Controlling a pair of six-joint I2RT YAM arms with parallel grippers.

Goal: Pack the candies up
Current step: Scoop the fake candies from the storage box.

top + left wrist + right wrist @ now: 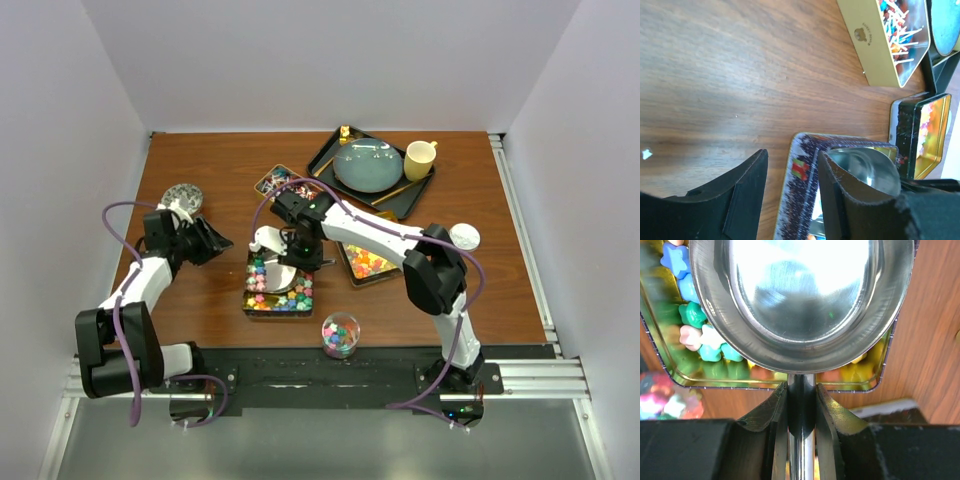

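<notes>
Seen from above, the left hand (220,243) sits beside the dark tin (247,296) of multicoloured star candies (285,296). Only its wrist view shows the fingers (845,200) parted and gripping nothing, with the tin's wall between them. The right hand (300,252) is clamped on the handle of a metal scoop (800,300), whose bare bowl is over those candies. Further right, a second tin (345,271) holds gummies (368,264).

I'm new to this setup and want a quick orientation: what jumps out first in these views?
A shiny metal scoop, its handle clamped in the right gripper, hangs over a tin of bright star-shaped candies mid-table. Near the front edge stands a small glass jar, colourful inside.
</notes>
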